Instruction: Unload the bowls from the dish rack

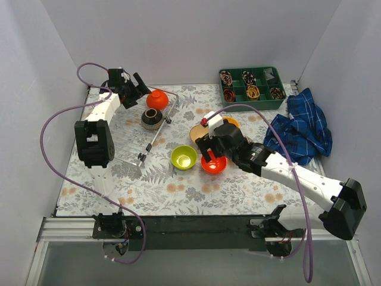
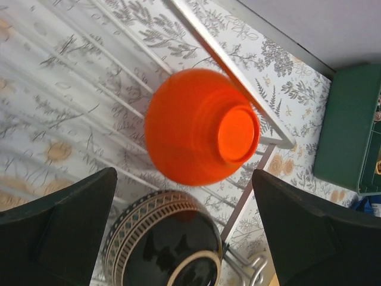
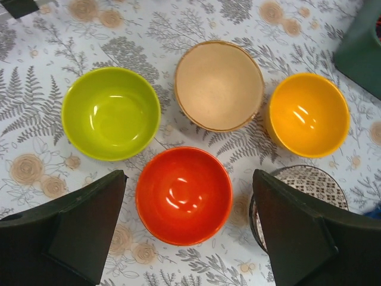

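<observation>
Top external view: two arms reach over a fern-print worktop (image 1: pixel 178 185) enclosed by white walls.
Dish rack (image 1: pixel 156 138): silver wire, standing on the left rear part of the worktop, with its long side running from the far edge towards the near edge.
Bowls in the rack: two, both at the far end.
Orange bowl (image 2: pixel 196 134): lies base-up on the rack bars, closest to the far edge.
Dark brown bowl (image 2: pixel 164 238): has a patterned band and sits just beside the orange bowl on its near side.
Left gripper (image 2: pixel 183 176): poised above the far end of the rack, over the orange bowl. Its fingers (image 2: pixel 59 220) are spread wide and hold nothing.
Bowls out of the rack: five, upright on the worktop near its centre, to the right of the rack.
Lime green bowl (image 3: pixel 110 113): the one nearest the rack.
Red-orange bowl (image 3: pixel 183 195): just beside the lime green bowl, on its right.
Beige bowl (image 3: pixel 218 85): behind those two, towards the far edge.
Yellow-orange bowl (image 3: pixel 308 114): close beside the beige bowl, on its right.
Grey-patterned bowl (image 3: pixel 297 190): right of the red-orange bowl, partly hidden by one finger in the right wrist view.
Right gripper (image 3: pixel 189 176): directly above the red-orange bowl. Its fingers (image 3: pixel 77 232) stand wide apart, one on each side of the bowl, with no contact visible and nothing held.
Green compartment tray (image 1: pixel 250 86): at the far right corner. Several cells hold small coiled items, too small to identify.
Blue checked cloth (image 1: pixel 300 125): crumpled at the right edge, on the near side of the tray.
</observation>
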Controlling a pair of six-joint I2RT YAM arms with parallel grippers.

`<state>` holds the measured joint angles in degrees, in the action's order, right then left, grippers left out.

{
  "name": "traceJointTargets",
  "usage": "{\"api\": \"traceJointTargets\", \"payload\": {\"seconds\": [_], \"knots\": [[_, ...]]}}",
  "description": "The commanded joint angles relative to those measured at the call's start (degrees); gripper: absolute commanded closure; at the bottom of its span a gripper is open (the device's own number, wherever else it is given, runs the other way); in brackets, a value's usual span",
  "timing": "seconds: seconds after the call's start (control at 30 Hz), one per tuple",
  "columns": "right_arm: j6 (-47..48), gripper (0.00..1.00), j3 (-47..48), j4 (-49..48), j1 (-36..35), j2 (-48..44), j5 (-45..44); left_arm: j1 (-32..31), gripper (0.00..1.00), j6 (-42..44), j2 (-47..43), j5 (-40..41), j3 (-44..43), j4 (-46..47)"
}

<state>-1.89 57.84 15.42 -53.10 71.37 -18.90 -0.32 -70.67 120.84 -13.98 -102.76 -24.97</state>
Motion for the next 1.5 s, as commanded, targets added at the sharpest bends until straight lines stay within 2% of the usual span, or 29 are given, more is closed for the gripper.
{"api": "traceJointTargets", "payload": {"seconds": [0.0,0.2,0.6,0.93,1.07,1.1,1.17,1.33,1.47], "knots": [[-0.84,0.04,-2.03,2.86,2.38,-4.05,1.14,0.23,0.02,2.29,3.77,-5.44,-7.53,2.29],[-0.57,0.04,-3.7,4.36,4.23,-5.72,1.05,0.23,0.02,2.21,8.18,-6.94,-10.35,3.52],[0.75,0.05,-4.06,4.44,7.22,-5.37,2.63,0.23,0.02,-0.25,15.39,-10.8,-10.0,4.32],[0.57,0.06,-4.06,4.27,7.66,-4.05,4.74,0.23,0.02,-3.41,15.31,-14.67,-5.79,4.32],[0.49,0.07,-4.06,4.36,7.66,-4.05,5.27,0.23,0.12,-5.08,13.38,-15.81,-4.82,5.11],[0.4,0.07,-4.06,4.27,7.66,-4.14,5.27,0.23,0.19,-5.44,13.02,-16.34,-4.73,5.2],[0.31,0.07,-3.97,4.36,7.66,-4.4,5.27,2.16,0.26,-6.23,11.62,-16.43,-4.38,5.37],[0.04,0.07,-4.58,4.36,7.66,-5.28,5.45,3.3,0.44,-8.25,8.37,-13.9,-3.06,5.55],[-0.39,0.08,-4.76,4.36,7.66,-5.63,5.97,4.71,0.55,-8.87,5.21,-11.25,-1.49,6.25]]}}
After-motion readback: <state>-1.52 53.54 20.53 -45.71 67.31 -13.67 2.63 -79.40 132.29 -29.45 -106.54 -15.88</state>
